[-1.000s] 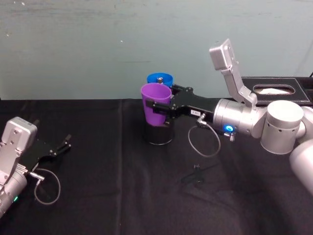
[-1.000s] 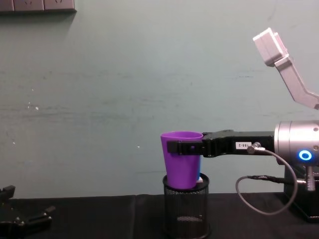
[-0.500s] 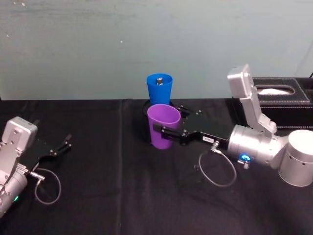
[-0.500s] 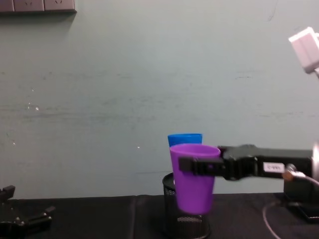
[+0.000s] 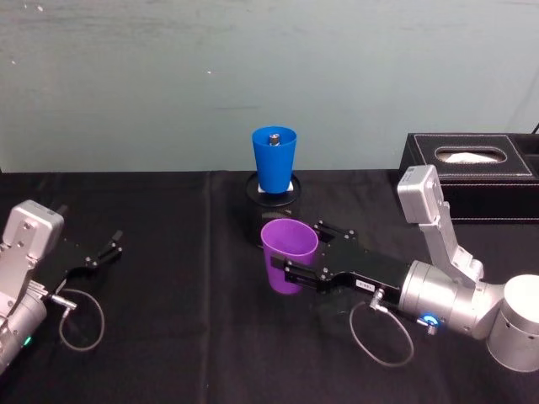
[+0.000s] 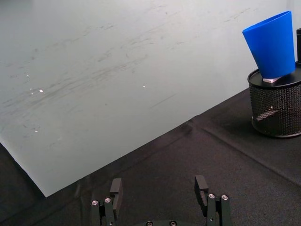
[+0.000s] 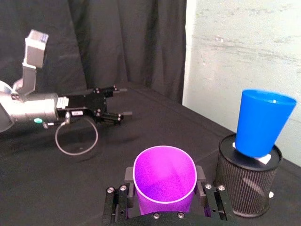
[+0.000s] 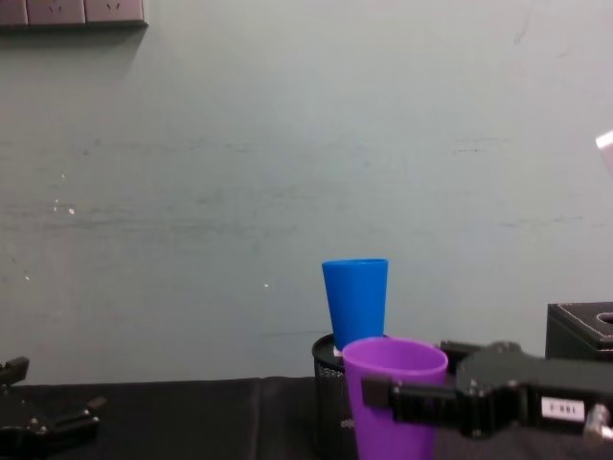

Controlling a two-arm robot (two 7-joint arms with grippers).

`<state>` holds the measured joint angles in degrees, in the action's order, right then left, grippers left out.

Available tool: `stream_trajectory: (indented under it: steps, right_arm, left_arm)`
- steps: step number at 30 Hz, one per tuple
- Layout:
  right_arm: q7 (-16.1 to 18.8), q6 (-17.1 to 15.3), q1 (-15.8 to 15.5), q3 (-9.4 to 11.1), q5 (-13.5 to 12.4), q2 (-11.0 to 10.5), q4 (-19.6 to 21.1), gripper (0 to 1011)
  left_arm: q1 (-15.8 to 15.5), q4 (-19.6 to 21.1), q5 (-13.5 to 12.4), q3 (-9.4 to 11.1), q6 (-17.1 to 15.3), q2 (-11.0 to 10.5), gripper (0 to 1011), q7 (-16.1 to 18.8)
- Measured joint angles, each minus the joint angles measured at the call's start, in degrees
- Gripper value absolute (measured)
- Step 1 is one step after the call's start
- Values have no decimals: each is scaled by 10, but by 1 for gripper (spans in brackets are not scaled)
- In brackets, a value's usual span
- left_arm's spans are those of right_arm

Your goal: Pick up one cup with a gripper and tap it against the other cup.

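Observation:
My right gripper [image 5: 296, 254] is shut on the purple cup [image 5: 287, 262] just below its rim and holds it upright, low over the black table. The cup is in front of the blue cup [image 5: 274, 160] and apart from it. The blue cup stands upright on top of a black mesh pen holder [image 5: 271, 193] near the back wall. In the right wrist view the purple cup [image 7: 164, 181] sits between the jaws, with the blue cup [image 7: 261, 123] beyond it. From the chest, the purple cup [image 8: 395, 401] partly covers the holder under the blue cup [image 8: 355, 301]. My left gripper [image 5: 105, 251] rests open at the table's left.
A black tissue box [image 5: 472, 172] stands at the back right, beside my right arm. A cable loop hangs under the right wrist. The wall runs close behind the pen holder [image 7: 248, 182]. Bare black tabletop [image 5: 185, 320] lies between the two arms.
My right gripper has carried the purple cup away from the blue cup, toward me and downward. The blue cup and the left arm have stayed put.

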<state>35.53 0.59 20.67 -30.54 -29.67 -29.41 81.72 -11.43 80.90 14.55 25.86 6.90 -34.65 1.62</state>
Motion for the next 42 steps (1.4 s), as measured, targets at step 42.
stream_trajectory:
  steps: [42]
  right_arm:
    - [24, 61, -22, 9, 44, 44, -97, 736]
  left_arm:
    - [0, 0, 0, 0, 0, 0, 1000, 0]
